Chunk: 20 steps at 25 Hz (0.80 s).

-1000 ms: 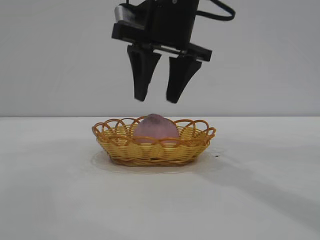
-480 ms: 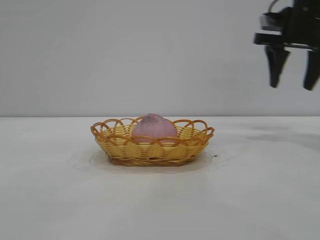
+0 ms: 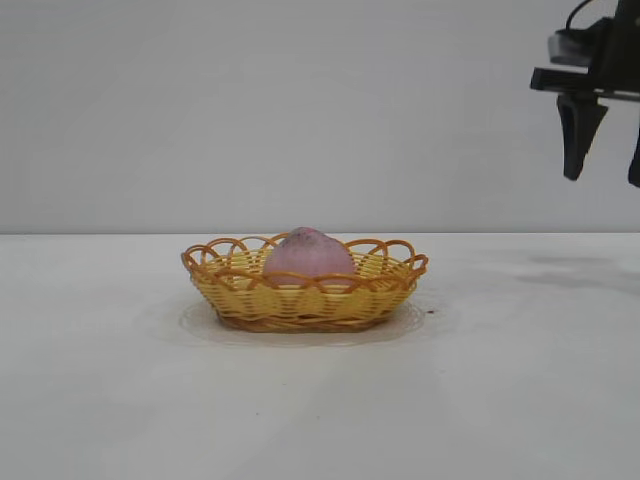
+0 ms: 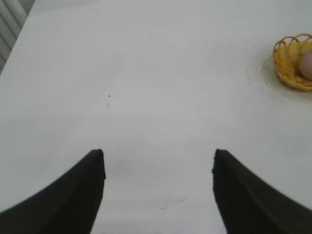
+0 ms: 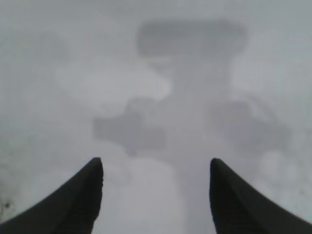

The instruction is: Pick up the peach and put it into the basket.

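The pink-mauve peach (image 3: 309, 254) lies inside the yellow wicker basket (image 3: 240, 296) at the middle of the white table. The basket (image 4: 288, 61) with the peach (image 4: 307, 66) also shows at the edge of the left wrist view. My right gripper (image 3: 605, 178) hangs high at the far right of the exterior view, well away from the basket, open and empty; in its own wrist view (image 5: 156, 163) it is over bare table. My left gripper (image 4: 158, 156) is open and empty over bare table, off to one side of the basket, out of the exterior view.
The white table (image 3: 120, 400) spreads flat around the basket, with a plain grey wall behind. A faint ring mark shows on the table around the basket's base. Small dark specks (image 4: 108, 100) dot the table in the left wrist view.
My right gripper rose from just above the basket and swung far to the right, then edged further right and a little down. The peach stays in the basket.
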Tool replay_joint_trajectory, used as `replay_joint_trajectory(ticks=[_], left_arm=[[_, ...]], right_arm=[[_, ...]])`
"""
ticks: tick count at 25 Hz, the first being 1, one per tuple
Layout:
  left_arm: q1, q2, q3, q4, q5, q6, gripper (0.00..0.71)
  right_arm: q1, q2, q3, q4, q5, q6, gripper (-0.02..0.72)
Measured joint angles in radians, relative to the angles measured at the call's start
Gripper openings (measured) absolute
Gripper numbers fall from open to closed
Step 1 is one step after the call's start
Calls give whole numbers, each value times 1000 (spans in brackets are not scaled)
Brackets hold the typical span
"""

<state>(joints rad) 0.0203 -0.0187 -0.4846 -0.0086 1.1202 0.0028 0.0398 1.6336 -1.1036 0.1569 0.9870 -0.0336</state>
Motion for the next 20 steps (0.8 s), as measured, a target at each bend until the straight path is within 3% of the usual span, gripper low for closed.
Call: replay_joint_trajectory(ticks=[9, 20], left_arm=[[0, 0, 0, 0, 0, 0, 421], [0, 0, 0, 0, 0, 0, 421]], right_arm=[[0, -389, 401, -22, 93, 0, 445], [0, -870, 582, -52, 74, 0, 445]])
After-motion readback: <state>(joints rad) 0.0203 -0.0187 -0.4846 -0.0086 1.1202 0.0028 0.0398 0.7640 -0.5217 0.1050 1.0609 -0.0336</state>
